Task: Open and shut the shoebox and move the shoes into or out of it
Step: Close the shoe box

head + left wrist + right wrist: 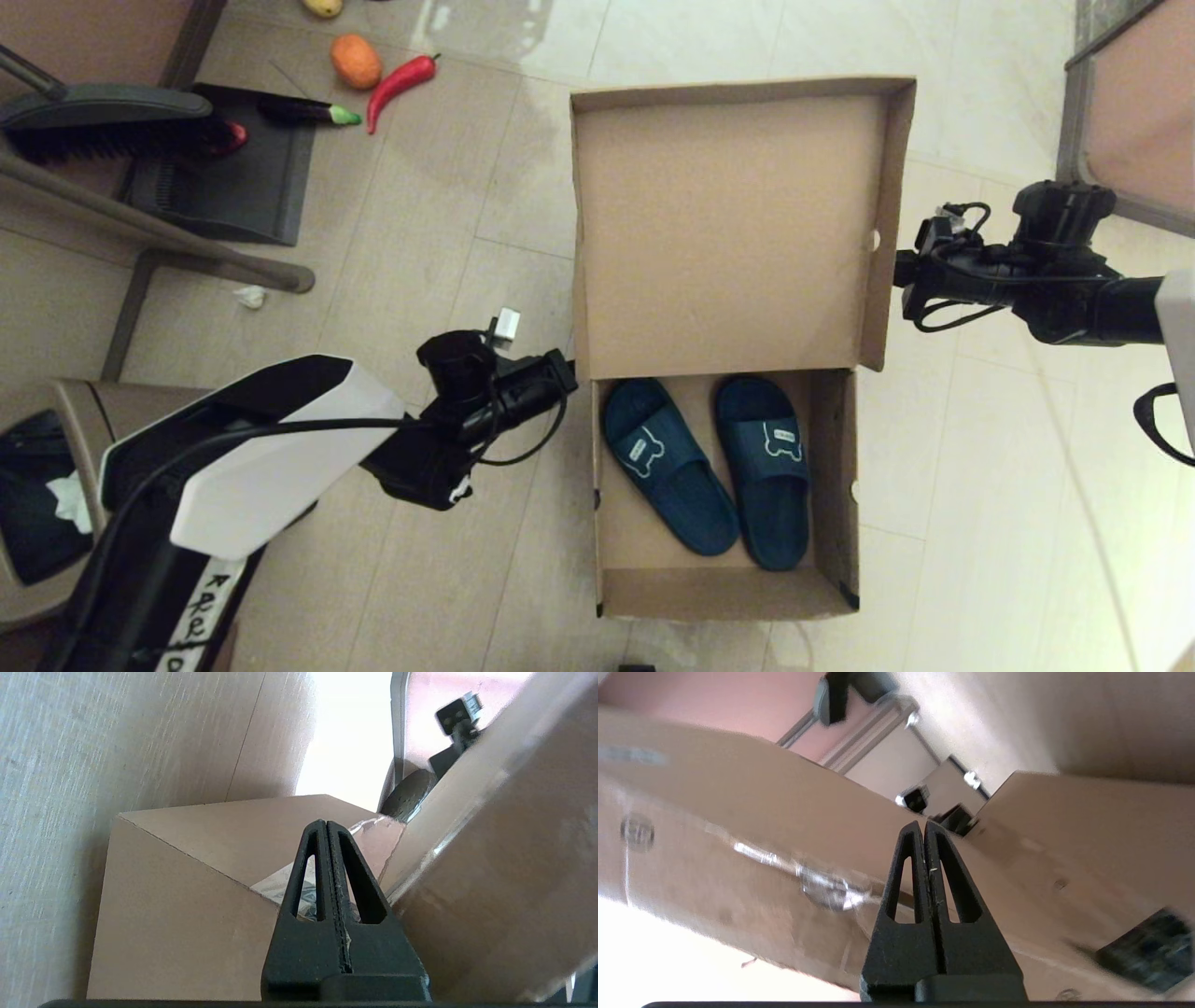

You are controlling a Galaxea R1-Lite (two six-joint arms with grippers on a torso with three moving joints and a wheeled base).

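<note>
— Sitting on the floor [448,215] with lid [728,224] swung up: shoebox [719,593], open. Holding 2 shoes [709,462] inside, side by side, straps bearing white bear outlines, toes pointing toward the lid.

— Hovering where, the left tool [565,369]?

— Hanging just beside the shoebox's left side, right at the corner where lid meets base. Showing its fingers [327,868] pressed together, pinching nothing, cardboard close in front of them.

— And the right tool [901,271]?

— Hanging just beside the lid's right flap, near a small notch in the edge. Showing fingers [924,868] pressed together too, gripping nothing, with the lid's outer face filling the wrist view.

— Lying anywhere else, other things?

— Lying well apart on the far left of the floor: red chili [401,84], orange fruit [356,61], small eggplant [303,112], beside a dark dustpan [233,182] and brush [103,126].
</note>
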